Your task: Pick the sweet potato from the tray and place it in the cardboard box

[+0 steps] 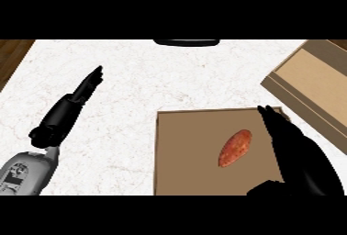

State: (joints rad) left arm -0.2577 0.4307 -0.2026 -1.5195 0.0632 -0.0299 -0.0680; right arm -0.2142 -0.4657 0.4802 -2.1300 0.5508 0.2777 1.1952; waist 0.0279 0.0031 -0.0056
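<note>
Still on the brown tray [183, 156], the sweet potato [235, 148] lies right of the tray's middle, tilted, with the right hand [298, 156] just beside it, fingers straight and spread open, holding nothing. Over at the left, the left hand [68, 112] rests open above the marble counter [169, 78], fingers stretched out, while the cardboard box [311, 87] sits open at the right edge.

One head view looks steeply down on the counter [169, 73] from close above.

Kitchen: white marble counter [169, 73], wooden tray [183, 151], sweet potato [235, 148].
</note>
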